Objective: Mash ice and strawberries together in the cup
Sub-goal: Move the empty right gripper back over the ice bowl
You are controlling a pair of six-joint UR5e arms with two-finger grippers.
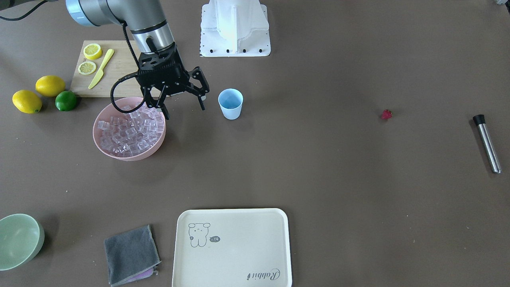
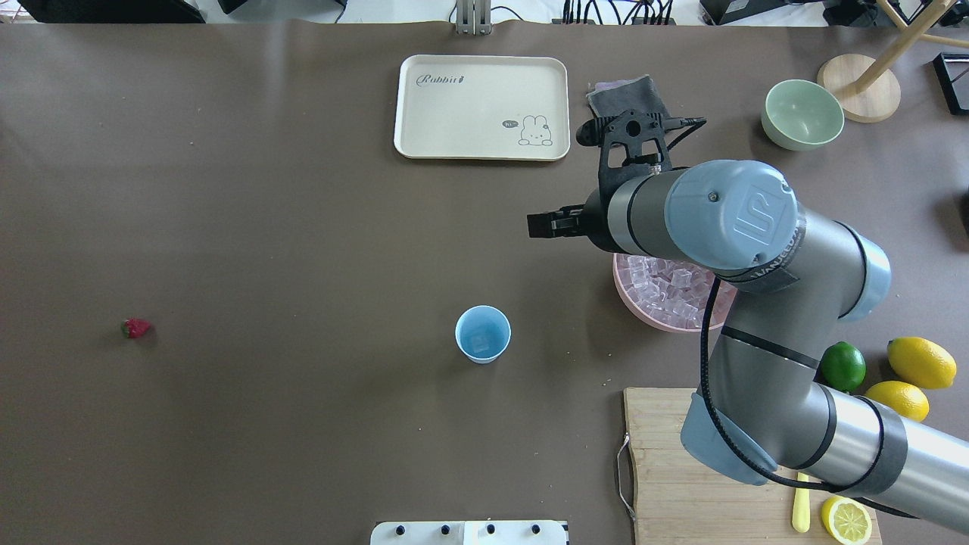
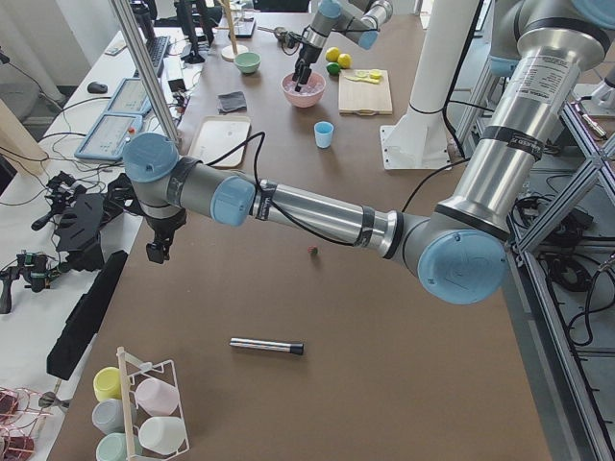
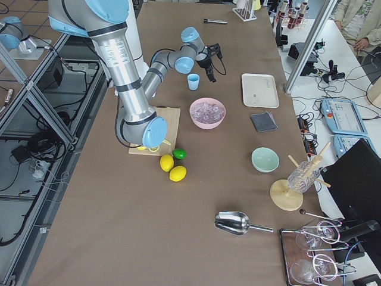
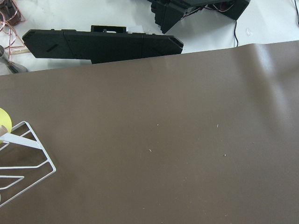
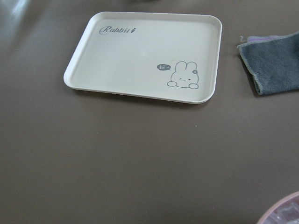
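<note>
Over the left edge of a wide pink plastic bowl point(image 1: 149, 153), the right gripper point(image 1: 183, 108) hangs with its two black fingers spread wide. One finger is above the bowl's rim and the other reaches toward the cup's side. The bowl is heaped with the ice point(image 1: 127, 131), many small clear cubes with a faint pink tint.

Just left of the bowl, near the table's middle, stands the small light blue plastic cup point(image 1: 230, 103). It is upright and apart from both the bowl and the gripper. Well off to the left, alone on the brown tabletop, lies the tiny dark red strawberry point(image 1: 386, 114). Farther left still lies a slim metal rod with a black cap point(image 1: 487, 143).

Right of the bowl are a wooden cutting board point(image 1: 119, 75), two whole yellow lemons point(image 1: 50, 85) and a round green lime point(image 1: 65, 100). A cream rectangular tray with a rabbit drawing point(image 1: 239, 255) sits at the far edge.

At the far left edge the left gripper point(image 3: 159, 252) points downward. It shows only small in the side view, so whether its fingers are apart or together cannot be told.
</note>
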